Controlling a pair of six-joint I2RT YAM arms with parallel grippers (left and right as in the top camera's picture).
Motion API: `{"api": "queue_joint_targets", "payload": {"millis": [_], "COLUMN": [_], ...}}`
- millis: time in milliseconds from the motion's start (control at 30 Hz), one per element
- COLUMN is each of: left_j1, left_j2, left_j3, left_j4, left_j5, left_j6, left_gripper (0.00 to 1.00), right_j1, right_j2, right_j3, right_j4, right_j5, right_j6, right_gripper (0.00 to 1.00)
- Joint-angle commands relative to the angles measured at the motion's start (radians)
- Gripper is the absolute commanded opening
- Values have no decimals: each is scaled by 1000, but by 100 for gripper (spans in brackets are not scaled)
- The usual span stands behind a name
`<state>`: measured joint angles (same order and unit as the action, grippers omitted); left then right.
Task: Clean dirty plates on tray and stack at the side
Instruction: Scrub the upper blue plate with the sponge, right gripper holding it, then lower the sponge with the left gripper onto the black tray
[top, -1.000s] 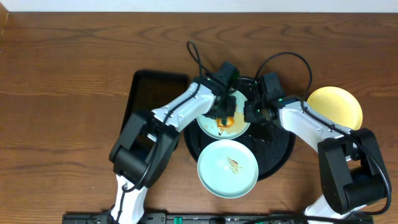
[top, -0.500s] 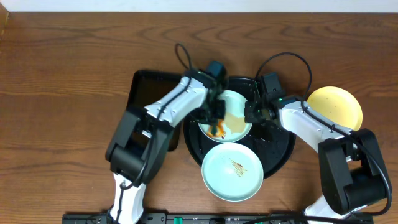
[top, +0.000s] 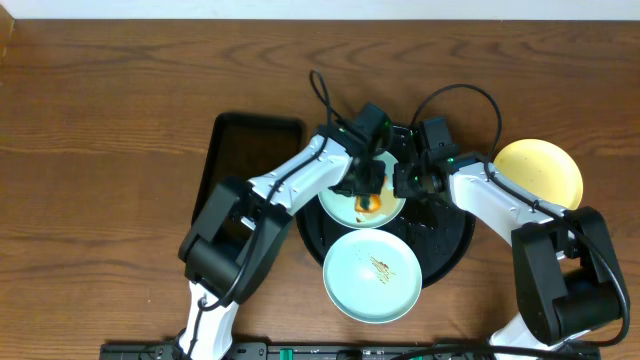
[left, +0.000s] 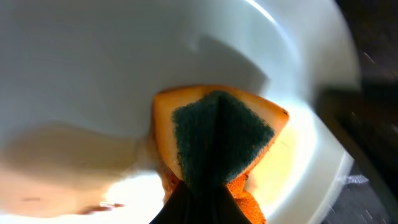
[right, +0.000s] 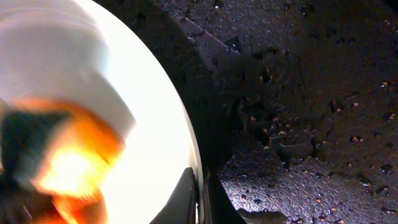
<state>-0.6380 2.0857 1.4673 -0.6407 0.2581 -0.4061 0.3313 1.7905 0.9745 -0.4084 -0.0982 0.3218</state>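
While the left gripper grips an orange sponge w/ dark green scrub face, pressed into the rear pale mint-green round plate, the right gripper pinches that plate's right rim. Plate sits on the large round glossy black tray; a 2nd mint plate w/ brown smears overhangs its front edge, & the pale yellow plate lies on wood tabletop right of it.
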Motion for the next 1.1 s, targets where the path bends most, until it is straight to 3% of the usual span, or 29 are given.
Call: {"api": "queue_joint_targets", "payload": {"millis": [0, 233, 333, 433, 500, 600, 667, 800, 1067], "left_j1": [66, 136, 138, 137, 140, 152, 172, 237, 414], "left_j2": [23, -13, -79, -179, -255, -350, -401, -441, -439], "left_j3": [-10, -10, -10, -10, -10, -10, -10, -10, -42], "left_j4": [-14, -136, -164, -189, -189, -192, -202, -237, -249], "left_j5": [-225, -239, -133, -113, -114, -178, -232, -272, -227], "left_j6": [-53, -57, 35, 39, 39, 39, 39, 39, 59], "left_gripper": [7, 8, 8, 7, 7, 7, 8, 8, 8], "right_j1": [1, 1, 1, 1, 1, 1, 1, 2, 4], "right_j2": [27, 27, 27, 27, 27, 27, 27, 27, 28], "right_j3": [-28, -28, -28, -28, -28, -28, -28, -28, -29], "right_j4": [-30, -33, -33, -30, -27, -20, -17, -18, -14], "right_j5": [80, 80, 80, 83, 83, 83, 83, 82, 64], "right_j6": [-8, -8, -8, -8, -8, -8, -8, -8, -8], "right_gripper": [1, 1, 1, 2, 8, 27, 29, 28, 13]}}
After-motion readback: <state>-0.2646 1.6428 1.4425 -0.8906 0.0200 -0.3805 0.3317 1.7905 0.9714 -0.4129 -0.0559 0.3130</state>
